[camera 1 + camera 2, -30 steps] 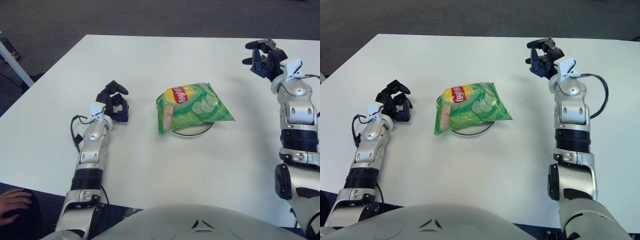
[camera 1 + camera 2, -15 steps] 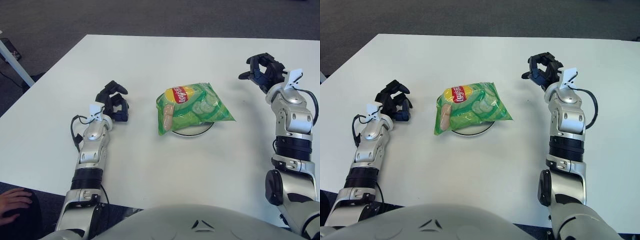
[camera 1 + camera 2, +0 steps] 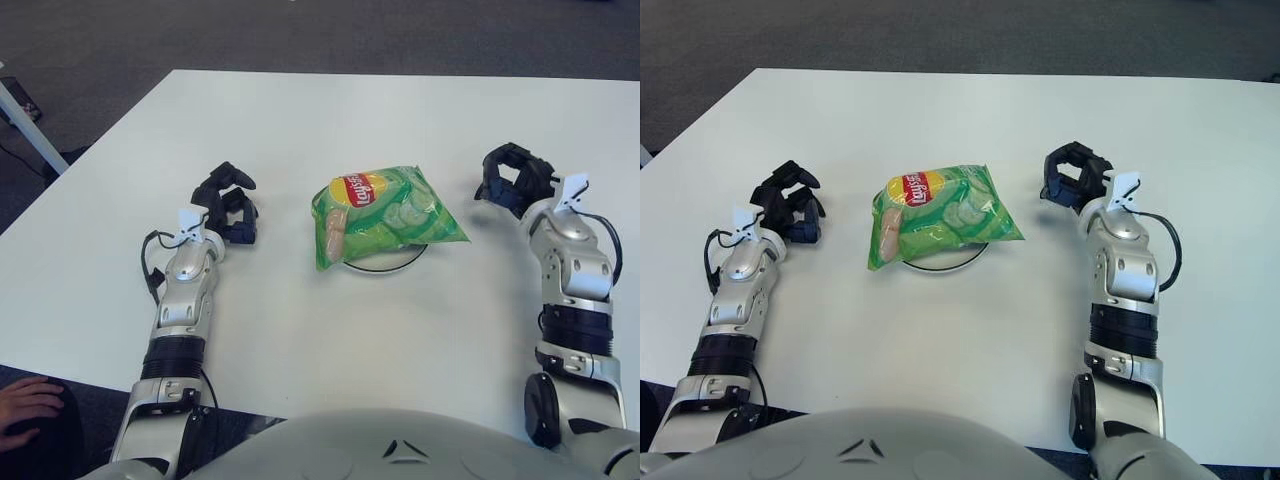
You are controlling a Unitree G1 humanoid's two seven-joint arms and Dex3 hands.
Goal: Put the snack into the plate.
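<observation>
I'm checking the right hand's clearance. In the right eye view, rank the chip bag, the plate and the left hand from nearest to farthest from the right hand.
From the right hand, at the table's right:
1. Chip bag, just to its left, on the plate.
2. Plate, under the bag, rim showing at the near side.
3. Left hand, far left.

**White table and what is carried on it**

A white table (image 3: pixel 300 330) with a sharp far-left corner is seen from above, and dark grey carpet is shown beyond its edges. A white plate (image 3: pixel 384 262) with a dark rim is set near the middle of the tabletop, and it is largely covered by a green snack bag (image 3: pixel 385 214) laid across it, the bag's corners hanging past the rim. The left hand (image 3: pixel 228 203) is shown to the left of the plate. The right hand (image 3: pixel 512 180) is shown to the right of the bag.
</observation>
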